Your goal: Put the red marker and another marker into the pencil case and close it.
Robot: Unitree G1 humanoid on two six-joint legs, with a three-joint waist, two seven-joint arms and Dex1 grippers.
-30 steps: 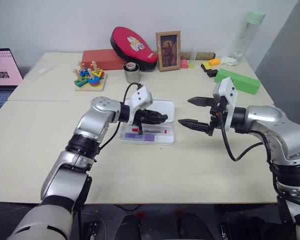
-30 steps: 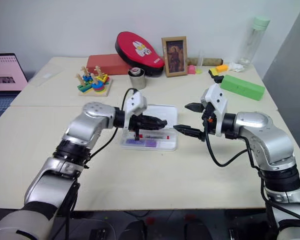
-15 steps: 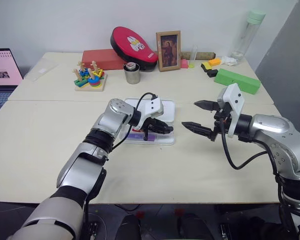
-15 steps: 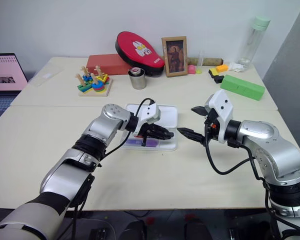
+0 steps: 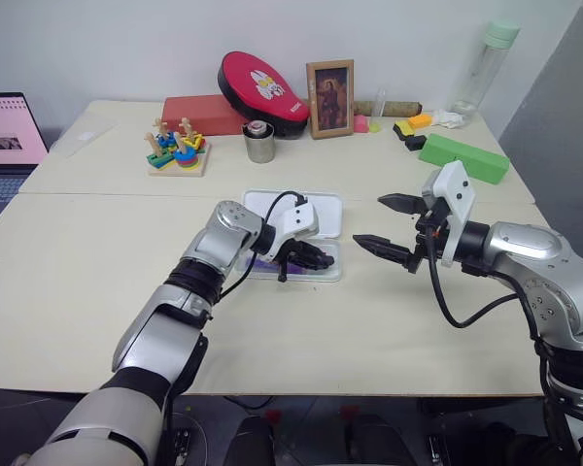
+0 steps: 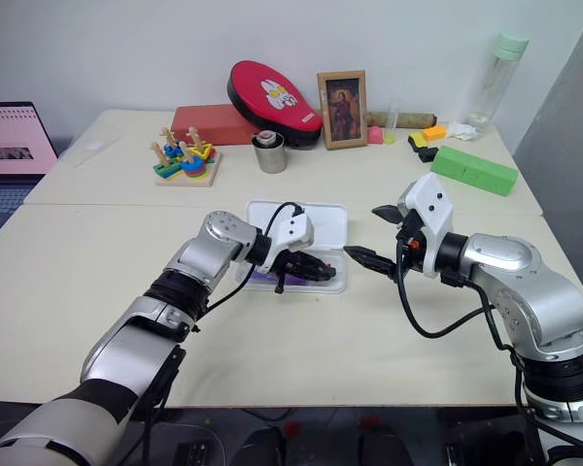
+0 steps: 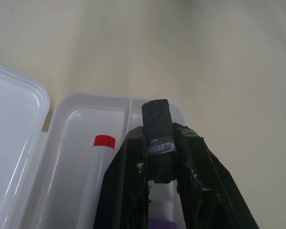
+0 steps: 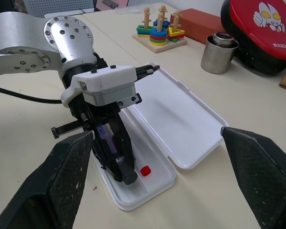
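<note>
On a cream tabletop (image 5: 78, 252), the pencil case (image 5: 323, 209) lies open, its glossy white lid folded flat away from the robot and its shallow tray directly beneath the left hand (image 5: 321, 260). That hand's two black fingers (image 7: 128, 191) are pressed together on a small dark block-shaped piece (image 7: 157, 131), which stands up between their tips over the tray; what the piece belongs to cannot be told. Inside the tray, the red marker (image 7: 101, 162) lies lengthwise just beside the left hand's fingers, its red end (image 8: 145, 170) showing close to the tray's rounded end wall. The lavender marker (image 6: 262, 277) rests in the same tray under the hand, only a purple sliver of it visible below the fingers. The right hand (image 5: 389, 225) hangs above the tabletop, just to the right of the case and apart from it, its two pointed black fingers (image 8: 66, 176) spread wide with nothing between them. Well beyond both hands sit a green box (image 5: 463, 157), a metal cup (image 5: 258, 143), a wooden stacking toy (image 5: 175, 150) and a framed picture (image 5: 329, 85).
</note>
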